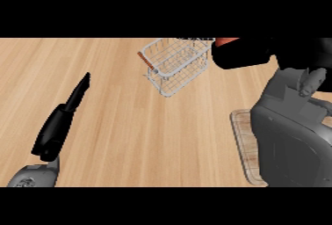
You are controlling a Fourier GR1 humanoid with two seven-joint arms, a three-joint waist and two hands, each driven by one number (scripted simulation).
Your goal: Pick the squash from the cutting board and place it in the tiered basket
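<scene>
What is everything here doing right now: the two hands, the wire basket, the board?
Left robot hand: closed, fingers straight, resting at the view's left.
Right robot hand: up beside the basket, fingers hidden.
Tiered basket: on the counter, looks tilted.
Cutting board: flat, largely covered by the right forearm.
Squash: cannot be made out.

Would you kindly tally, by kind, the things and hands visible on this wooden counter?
White wire tiered basket: 1
Light wooden cutting board: 1
Black robot hands: 2, the left hand and the right hand
Total: 4
The squash cannot be made out; only a sliver of orange shows beside the right hand.
</scene>
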